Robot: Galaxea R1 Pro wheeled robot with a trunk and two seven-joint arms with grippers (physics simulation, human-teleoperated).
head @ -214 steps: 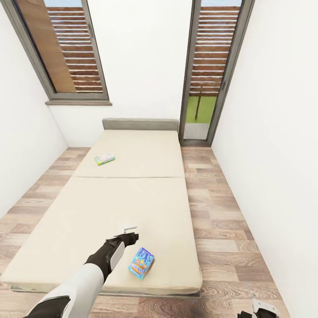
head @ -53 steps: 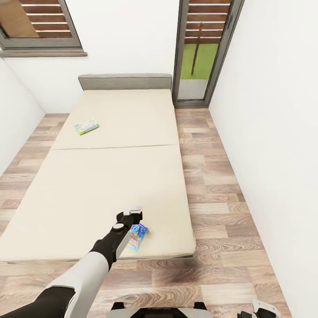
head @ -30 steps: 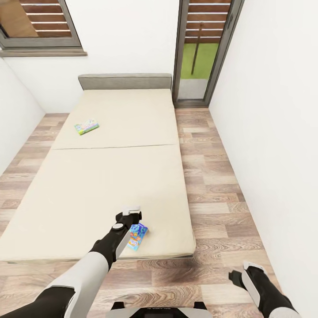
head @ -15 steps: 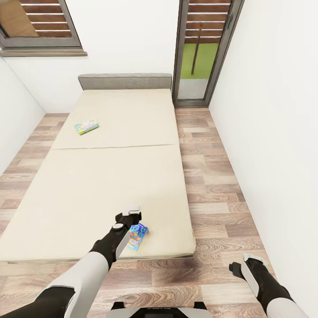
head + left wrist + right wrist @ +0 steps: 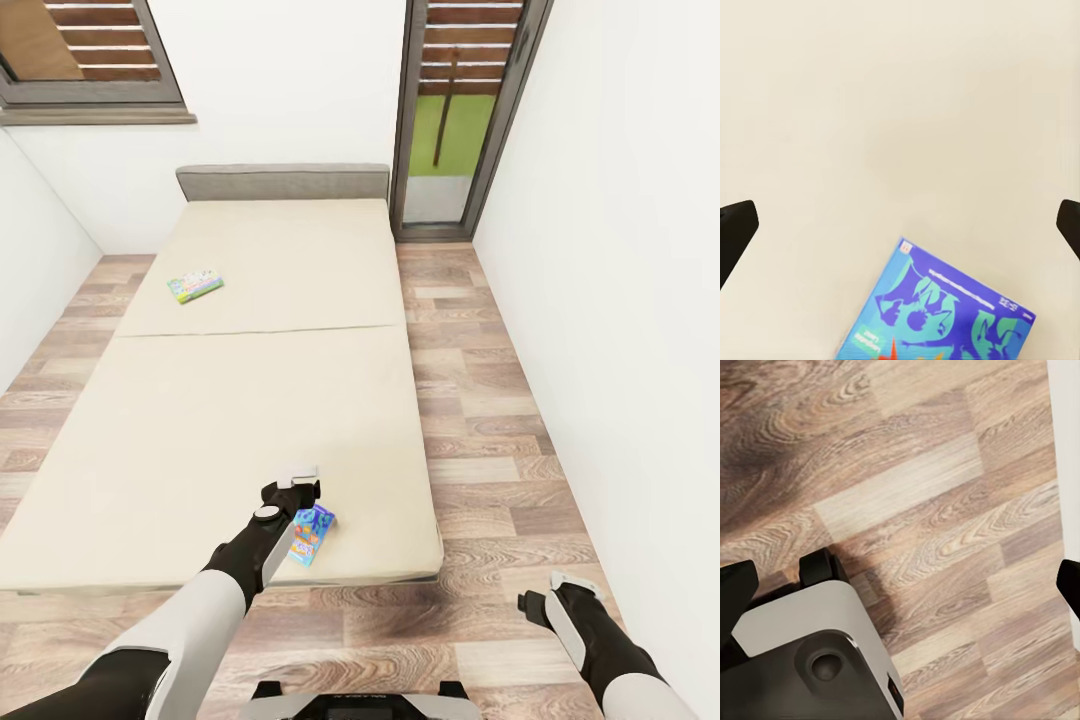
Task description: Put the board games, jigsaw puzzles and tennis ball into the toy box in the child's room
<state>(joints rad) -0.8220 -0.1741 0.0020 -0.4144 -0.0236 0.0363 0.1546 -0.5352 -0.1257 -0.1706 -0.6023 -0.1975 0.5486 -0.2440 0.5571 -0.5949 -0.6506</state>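
Right gripper (image 5: 548,598) barely shifted since half a second ago, hanging over wood-plank floor (image 5: 480,400), jaws spread. Left gripper (image 5: 297,478), jaws wide, hovers above cream mattress (image 5: 250,400), just beside blue cardboard board game box (image 5: 311,534) near foot edge. Green board game box (image 5: 195,285) lies far up, left edge.

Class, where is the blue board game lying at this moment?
In the head view the blue board game lies on the bed, near its foot edge and right corner, just right of the left pincer.
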